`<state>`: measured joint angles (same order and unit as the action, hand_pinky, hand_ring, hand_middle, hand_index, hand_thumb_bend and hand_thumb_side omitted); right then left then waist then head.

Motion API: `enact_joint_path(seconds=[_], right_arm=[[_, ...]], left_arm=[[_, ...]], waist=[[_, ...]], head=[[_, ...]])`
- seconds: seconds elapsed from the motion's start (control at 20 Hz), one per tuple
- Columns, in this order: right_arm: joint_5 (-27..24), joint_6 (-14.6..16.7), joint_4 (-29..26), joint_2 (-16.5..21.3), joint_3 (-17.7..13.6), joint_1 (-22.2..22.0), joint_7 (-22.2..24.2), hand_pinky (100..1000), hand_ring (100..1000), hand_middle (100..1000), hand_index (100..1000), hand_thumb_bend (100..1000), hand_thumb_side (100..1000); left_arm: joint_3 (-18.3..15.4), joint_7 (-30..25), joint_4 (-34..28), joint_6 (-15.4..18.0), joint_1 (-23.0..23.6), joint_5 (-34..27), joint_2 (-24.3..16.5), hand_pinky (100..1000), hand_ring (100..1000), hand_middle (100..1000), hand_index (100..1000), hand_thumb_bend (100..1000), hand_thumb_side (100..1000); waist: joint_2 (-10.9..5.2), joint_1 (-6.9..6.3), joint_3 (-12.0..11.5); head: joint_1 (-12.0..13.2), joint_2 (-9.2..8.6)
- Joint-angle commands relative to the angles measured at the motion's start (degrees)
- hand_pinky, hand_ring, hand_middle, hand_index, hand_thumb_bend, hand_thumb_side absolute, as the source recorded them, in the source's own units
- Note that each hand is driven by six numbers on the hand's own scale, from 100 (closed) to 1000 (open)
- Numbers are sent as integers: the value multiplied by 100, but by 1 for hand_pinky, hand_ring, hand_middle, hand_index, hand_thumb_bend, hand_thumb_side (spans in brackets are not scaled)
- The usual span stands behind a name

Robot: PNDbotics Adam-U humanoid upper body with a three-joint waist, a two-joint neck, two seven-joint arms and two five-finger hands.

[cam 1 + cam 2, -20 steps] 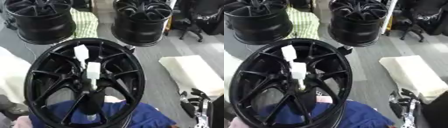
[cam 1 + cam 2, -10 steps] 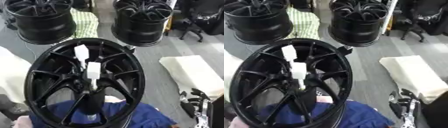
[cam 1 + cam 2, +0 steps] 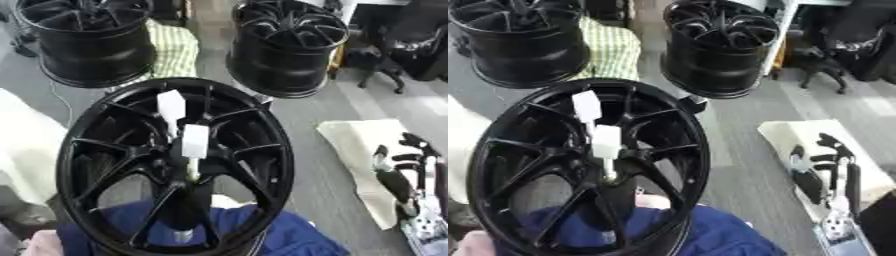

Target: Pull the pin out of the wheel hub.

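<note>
A: Starting with the left eye view. Seeing a black wheel (image 3: 171,165) front and centre, with the white-topped pin (image 3: 193,143) sticking up out of the hub, not pulled yet. Noticed anything moved?

B: Yep. Spotted the right hand (image 3: 395,175) higher up the right edge than half a second back, fingers relaxed, holding nothing, well apart from the wheel.

A: And the right eye view?

B: Same deal. Pin seated in the hub, hand hanging over the cream mat (image 3: 780,135). No left hand anywhere. Probably just the start of the reach, so all the pulling left to do.
</note>
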<state>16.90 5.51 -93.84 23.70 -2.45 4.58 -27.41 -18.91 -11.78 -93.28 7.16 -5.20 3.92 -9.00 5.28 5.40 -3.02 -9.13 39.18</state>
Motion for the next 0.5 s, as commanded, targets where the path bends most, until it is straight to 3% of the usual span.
enact_joint_path(seconds=[0.05, 0.25, 0.5], right_arm=[[316, 118, -583, 652, 383, 273, 292, 602, 631, 760, 863, 242, 255], [683, 137, -1000, 1248, 976, 754, 658, 659, 703, 811, 899, 283, 278], [1175, 512, -765, 2049, 1776, 1534, 1151, 702, 758, 851, 919, 312, 295]], left_arm=[[26, -63, -107, -2, -57, 69, -167, 576, 616, 540, 875, 462, 627], [38, -112, -106, -12, -55, 84, -201, 577, 618, 542, 873, 429, 631], [61, -167, -99, -38, -44, 68, -190, 578, 619, 542, 870, 402, 648]], waist=[[-57, 12, -27], [-64, 63, -90], [-70, 62, -123]], head=[[14, -9], [-9, 10], [-42, 30]])
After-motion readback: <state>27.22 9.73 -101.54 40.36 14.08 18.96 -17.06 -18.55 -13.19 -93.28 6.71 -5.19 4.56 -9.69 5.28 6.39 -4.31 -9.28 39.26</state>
